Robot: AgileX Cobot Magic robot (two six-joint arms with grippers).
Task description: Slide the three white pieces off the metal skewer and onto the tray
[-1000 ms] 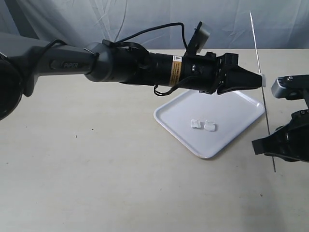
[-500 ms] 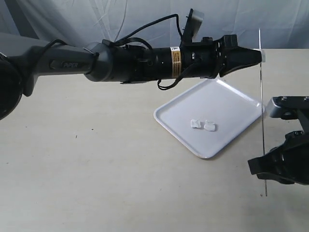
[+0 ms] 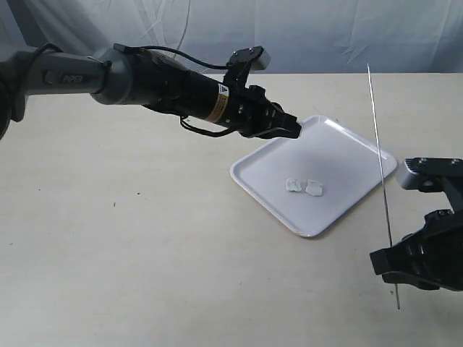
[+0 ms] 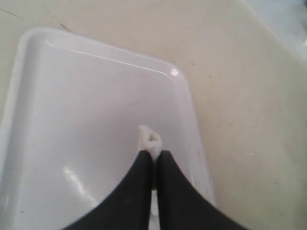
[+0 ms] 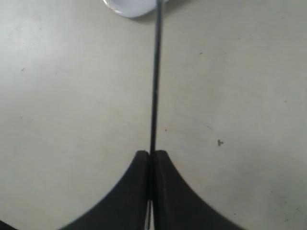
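Note:
The white tray (image 3: 340, 155) lies right of centre with two white pieces (image 3: 304, 187) resting on it. My left gripper (image 3: 295, 130) hovers over the tray's back-left edge, shut on the third white piece (image 4: 150, 139), which pokes out past its fingertips above the tray (image 4: 72, 120). At the lower right, my right gripper (image 3: 394, 262) is shut on the metal skewer (image 3: 379, 159), which stands nearly upright and bare. In the right wrist view the skewer (image 5: 155, 76) runs straight out from the shut gripper (image 5: 151, 154).
The beige table (image 3: 145, 253) stretches wide to the left and front. A pale cloth backdrop (image 3: 325, 29) closes the far side. The left arm (image 3: 130, 76) reaches in from the upper left above the table.
My left gripper has pulled the last white piece off the skewer's top and swung down and left over the tray. The skewer tilted slightly; the right gripper moved a little down and toward the front.

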